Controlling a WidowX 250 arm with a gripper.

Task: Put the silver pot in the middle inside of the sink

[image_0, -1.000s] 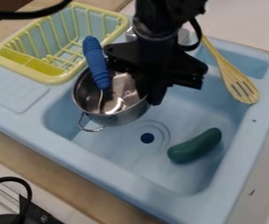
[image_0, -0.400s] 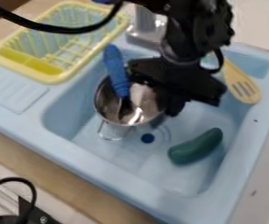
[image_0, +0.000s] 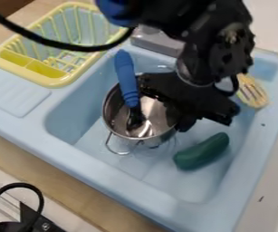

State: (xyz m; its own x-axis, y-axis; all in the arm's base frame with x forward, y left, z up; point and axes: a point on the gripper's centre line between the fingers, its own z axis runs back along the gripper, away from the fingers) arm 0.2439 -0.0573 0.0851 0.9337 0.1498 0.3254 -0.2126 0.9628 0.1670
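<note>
Silver pot (image_0: 120,120) has shifted toward the middle of the sink (image_0: 192,188) — gripper (image_0: 181,121) seemingly holding its rim.

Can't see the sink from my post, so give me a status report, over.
Gripper on silver pot at its rim. Pot within sink basin, blue-handled utensil in it. Green toy vegetable near pot, not touching.

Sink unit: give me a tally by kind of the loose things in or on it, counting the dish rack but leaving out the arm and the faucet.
Silver pot: 1
Blue-handled utensil, standing in the pot: 1
Green zucchini-shaped vegetable: 1
Slotted spatula, partly behind the arm: 1
Yellow dish rack: 1
Total: 5
</note>
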